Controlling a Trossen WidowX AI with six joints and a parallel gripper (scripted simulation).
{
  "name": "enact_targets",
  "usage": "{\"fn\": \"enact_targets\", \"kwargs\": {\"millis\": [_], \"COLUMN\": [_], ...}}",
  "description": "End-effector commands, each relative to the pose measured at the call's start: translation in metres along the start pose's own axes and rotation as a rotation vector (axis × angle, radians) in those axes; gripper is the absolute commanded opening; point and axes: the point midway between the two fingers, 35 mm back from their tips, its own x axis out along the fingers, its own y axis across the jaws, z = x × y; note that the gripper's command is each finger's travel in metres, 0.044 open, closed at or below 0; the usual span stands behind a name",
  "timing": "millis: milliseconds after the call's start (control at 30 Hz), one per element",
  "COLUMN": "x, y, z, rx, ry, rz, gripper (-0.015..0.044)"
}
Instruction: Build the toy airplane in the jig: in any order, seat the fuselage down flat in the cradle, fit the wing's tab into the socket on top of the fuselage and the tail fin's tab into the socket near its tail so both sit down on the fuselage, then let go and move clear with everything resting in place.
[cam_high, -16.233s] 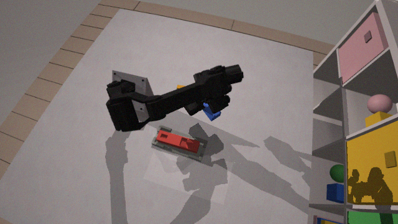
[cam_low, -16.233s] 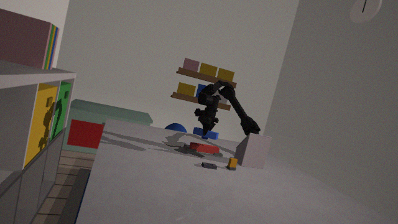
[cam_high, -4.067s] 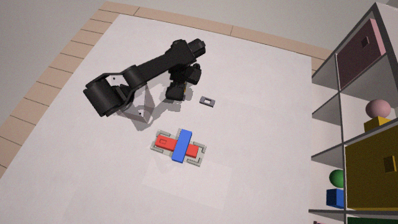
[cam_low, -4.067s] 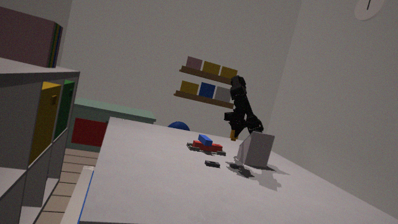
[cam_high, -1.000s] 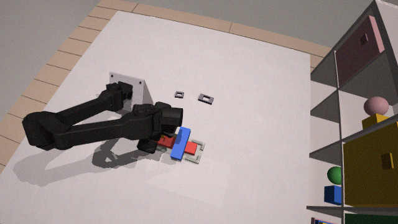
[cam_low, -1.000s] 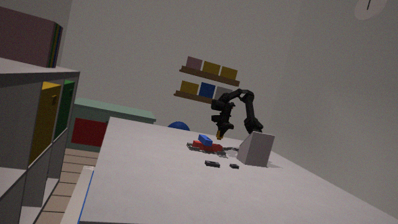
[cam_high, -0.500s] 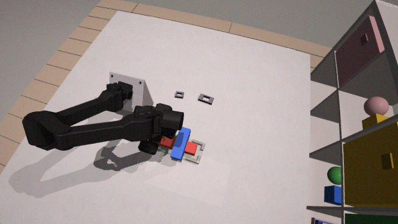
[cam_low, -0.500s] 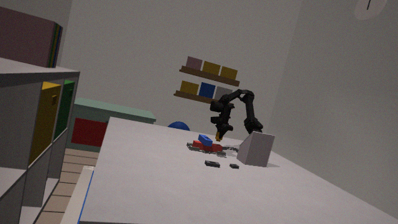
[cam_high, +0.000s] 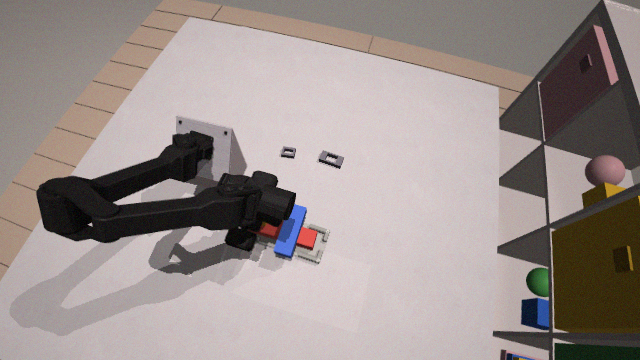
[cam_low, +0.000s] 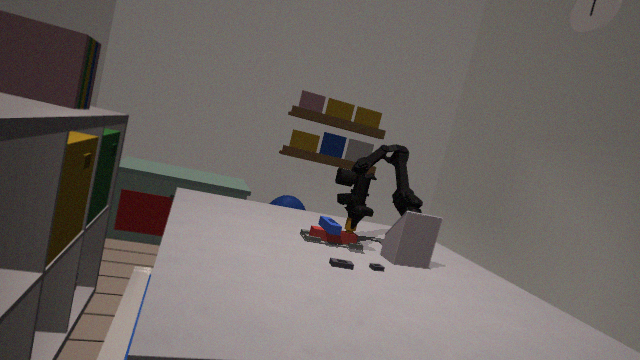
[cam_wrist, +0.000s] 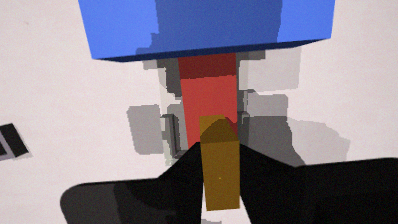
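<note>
The red fuselage (cam_high: 307, 237) (cam_low: 318, 231) (cam_wrist: 209, 97) lies in the pale grey cradle (cam_high: 310, 258) (cam_low: 356, 248) and looks flat. The blue wing (cam_high: 291, 232) (cam_low: 330, 225) (cam_wrist: 215, 25) lies across the top of the fuselage; its tab and socket are hidden. My gripper (cam_low: 352, 222) (cam_wrist: 213, 146) is shut on the yellow tail fin, pointing down over the tail end. The tail fin (cam_low: 350, 227) (cam_wrist: 222, 180) is upright, its lower end at or just above the fuselage. It covers the tail socket in the wrist view, so I cannot tell whether its tab is in.
Two small dark hollow holders, a larger one (cam_high: 324, 156) (cam_low: 341, 263) and a smaller one (cam_high: 287, 156) (cam_low: 377, 267), lie on the table beside the cradle. The arm's pale base block (cam_high: 220, 150) (cam_low: 411, 240) stands nearby. A shelf unit (cam_high: 546, 190) stands beyond the table's edge.
</note>
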Motion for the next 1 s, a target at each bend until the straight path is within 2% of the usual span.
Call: {"fn": "enact_targets", "kwargs": {"millis": [0,133,300,333,467,800,967], "x": [0.0057,0.0060,0.0043,0.0043,0.0043,0.0043,0.0043], "y": [-0.0014,-0.0015,-0.0004,-0.0004,-0.0004,-0.0004,-0.0004], "z": [-0.0011,-0.0010,-0.0007,-0.0007,-0.0007,-0.0007,-0.0007], "rx": [-0.003,-0.003,0.000,0.000,0.000,0.000,0.000], "ry": [0.002,0.002,0.001,0.001,0.001,0.001,0.001], "rz": [-0.008,-0.008,-0.002,-0.002,-0.002,-0.002,-0.002], "gripper": [0.0065,0.0065,0.0031,0.0005,0.0000,0.0260,0.0260]}}
